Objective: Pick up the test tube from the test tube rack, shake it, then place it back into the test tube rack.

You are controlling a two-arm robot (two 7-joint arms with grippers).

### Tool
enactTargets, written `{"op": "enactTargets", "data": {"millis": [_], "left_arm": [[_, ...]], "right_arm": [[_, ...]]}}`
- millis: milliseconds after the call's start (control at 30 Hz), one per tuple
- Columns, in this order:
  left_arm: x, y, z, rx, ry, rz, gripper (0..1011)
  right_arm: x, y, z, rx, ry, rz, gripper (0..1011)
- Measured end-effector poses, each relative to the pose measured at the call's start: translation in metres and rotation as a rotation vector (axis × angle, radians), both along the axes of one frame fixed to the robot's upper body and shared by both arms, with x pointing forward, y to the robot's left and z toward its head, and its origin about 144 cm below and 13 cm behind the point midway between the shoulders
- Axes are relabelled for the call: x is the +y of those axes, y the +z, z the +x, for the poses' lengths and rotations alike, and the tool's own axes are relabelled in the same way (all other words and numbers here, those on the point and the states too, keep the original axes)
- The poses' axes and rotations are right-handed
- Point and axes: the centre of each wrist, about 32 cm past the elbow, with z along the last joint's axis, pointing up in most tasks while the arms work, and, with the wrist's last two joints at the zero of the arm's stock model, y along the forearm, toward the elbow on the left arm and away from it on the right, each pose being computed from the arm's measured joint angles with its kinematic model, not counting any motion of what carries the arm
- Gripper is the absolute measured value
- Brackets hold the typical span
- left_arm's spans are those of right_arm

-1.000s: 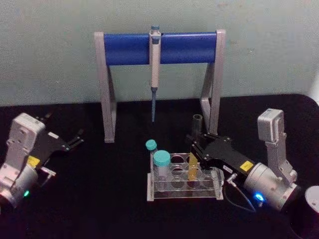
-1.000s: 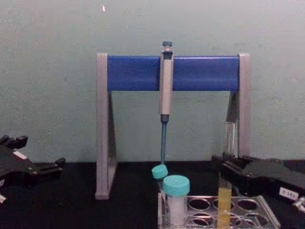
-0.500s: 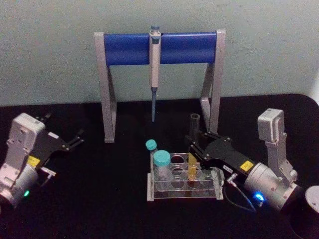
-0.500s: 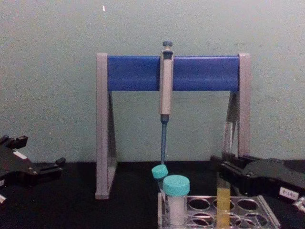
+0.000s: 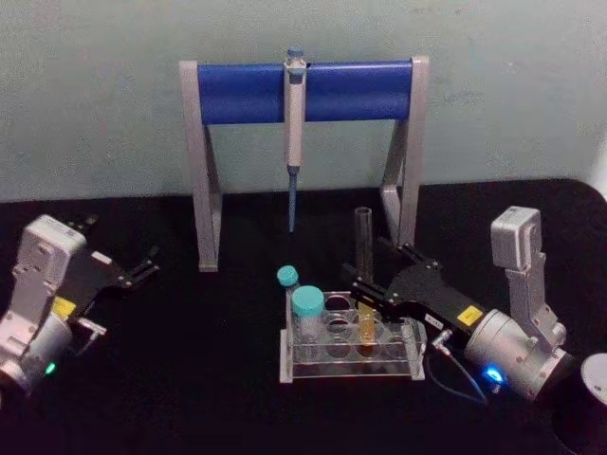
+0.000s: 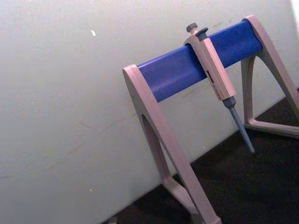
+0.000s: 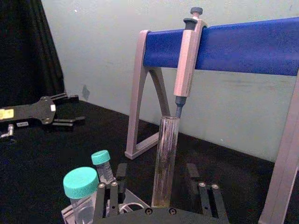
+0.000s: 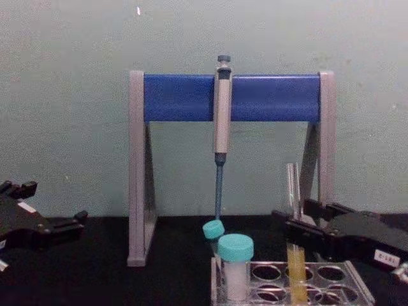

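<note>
1. One test tube (image 5: 364, 275) stands in the test tube rack (image 5: 351, 353), in a hole toward the rack's right half, leaning a little to the left in the chest view. Its open mouth rises well above the rack, and the yellow-orange liquid (image 8: 296, 274) fills only its lower part.
2. Right pincer (image 5: 364, 289) reaches in from the right at the tube's middle height, above the liquid. Its black fingers (image 7: 111, 198) sit on either side of the glass and are opening away from it; from the wrist camera a wide space shows on both sides of the tube.
3. Two teal-capped tubes occupy the rack's left end — a wide one (image 5: 306, 313) in front and a slimmer one (image 5: 288, 282) behind it, tilted. The holes between them and the test tube are open.
4. Rack and tubes rest on a black surface (image 5: 209, 379), near its middle.
5. Behind the rack stands a pipette stand (image 5: 303, 142) with grey legs and a blue crossbar; a grey pipette (image 5: 295, 133) hangs from the bar's centre, tip pointing down, well clear of the surface.
6. Left pincer (image 5: 147, 263) rests far out on the left of the surface — well apart from the rack, its fingers parted and holding nothing.
7. Pale green wall (image 5: 95, 95) closes off the scene behind the stand.
</note>
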Motion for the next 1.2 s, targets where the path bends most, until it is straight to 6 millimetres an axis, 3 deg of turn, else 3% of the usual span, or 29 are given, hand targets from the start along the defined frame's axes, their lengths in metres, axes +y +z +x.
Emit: {"op": "enactTargets", "data": {"millis": [300, 600, 833, 1200], "left_arm": [[0.000, 0.000, 0.000, 0.000, 0.000, 0.000, 1010], [0.000, 0.000, 0.000, 0.000, 0.000, 0.000, 1010], [0.000, 0.000, 0.000, 0.000, 0.000, 0.000, 1010], [0.000, 0.000, 0.000, 0.000, 0.000, 0.000, 1010]], "right_arm": [[0.000, 0.000, 0.000, 0.000, 0.000, 0.001, 1000], [-0.002, 0.001, -0.003, -0.015, 0.002, 0.000, 1000], [-0.012, 0.003, -0.024, -0.059, -0.037, -0.006, 1000], [-0.021, -0.008, -0.054, -0.085, -0.272, -0.057, 1000]]}}
